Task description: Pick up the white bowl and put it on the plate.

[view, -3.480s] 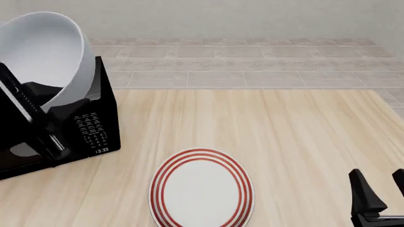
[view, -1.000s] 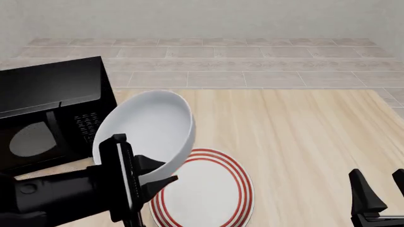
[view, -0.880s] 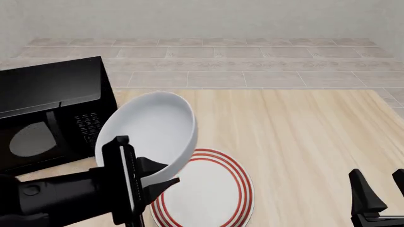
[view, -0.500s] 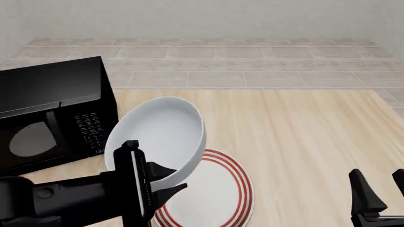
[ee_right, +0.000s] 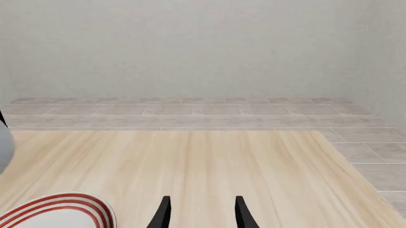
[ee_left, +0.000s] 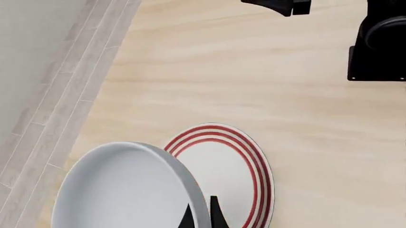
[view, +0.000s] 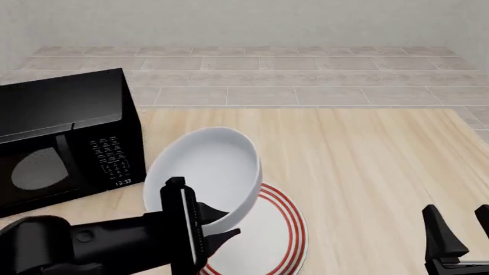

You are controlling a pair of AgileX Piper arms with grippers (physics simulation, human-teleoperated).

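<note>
Glossy deep white bowl (view: 208, 175) tilted over flat red-ringed plate (view: 281, 226).

The white bowl (view: 208, 172) hangs tilted over the plate (view: 279, 229), right of the microwave (view: 65, 137).

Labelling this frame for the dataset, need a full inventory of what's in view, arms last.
white bowl: one, plain white, tilted, held above the table over the plate's left part.
plate: one, white with red rings, near middle of the table.
microwave: one, black, far left on the table.
table: one, light wood.
left gripper: one, black, shut on the bowl's rim.
right gripper: one, black, open, low at the right, holding nothing.
</note>
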